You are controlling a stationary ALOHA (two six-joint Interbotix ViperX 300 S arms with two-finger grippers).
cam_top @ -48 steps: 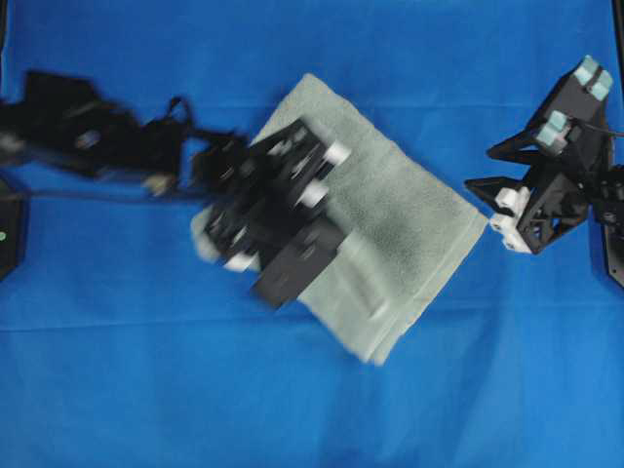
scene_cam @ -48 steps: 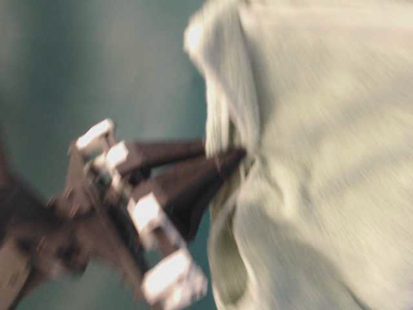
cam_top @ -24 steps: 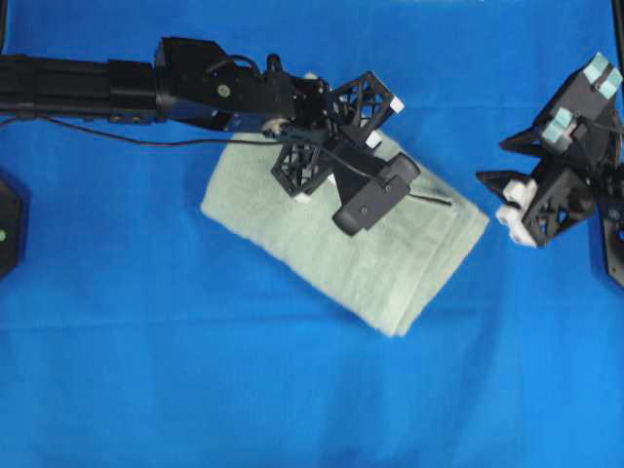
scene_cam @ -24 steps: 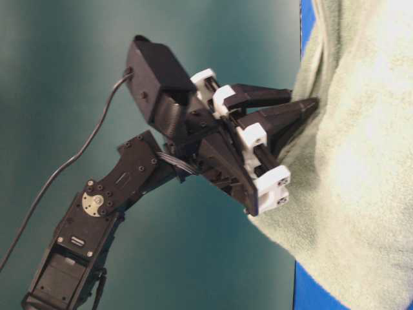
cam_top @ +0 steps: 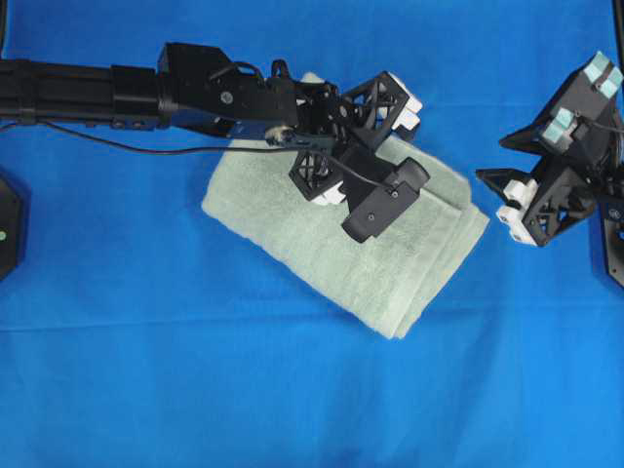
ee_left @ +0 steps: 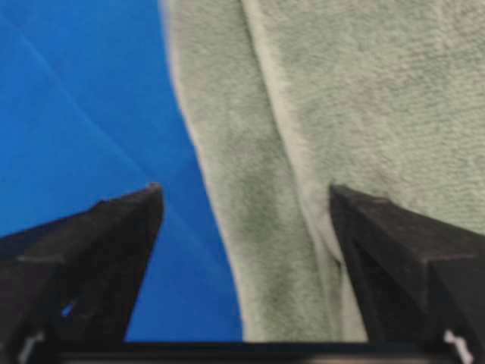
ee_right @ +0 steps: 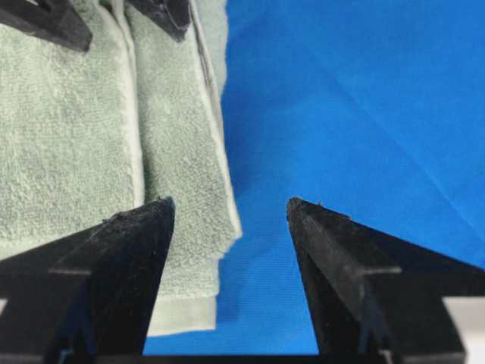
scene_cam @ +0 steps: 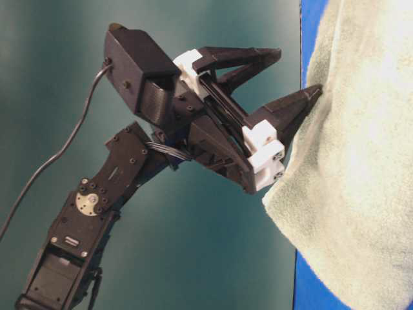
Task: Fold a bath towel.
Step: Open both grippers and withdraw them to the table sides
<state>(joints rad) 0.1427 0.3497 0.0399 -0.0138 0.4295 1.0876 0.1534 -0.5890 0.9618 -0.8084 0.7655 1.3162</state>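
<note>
Bath towel [cam_top: 331,234]: pale sage-green terry, folded into a layered rectangle, lying flat and skewed; its stacked hemmed edges lie beneath the spread left gripper [cam_top: 375,132].

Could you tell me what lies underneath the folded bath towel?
The bath towel rests on a bright blue cloth that shows on every side of it. What the blue cloth covers cannot be seen, nor can the towel's inner folded layers.

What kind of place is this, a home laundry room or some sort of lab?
Most likely a robotics lab bench, not a home. Two black robot arms work over a table draped in plain blue cloth, with the left gripper and right gripper beside a lone folded bath towel, and a plain teal backdrop behind.
</note>
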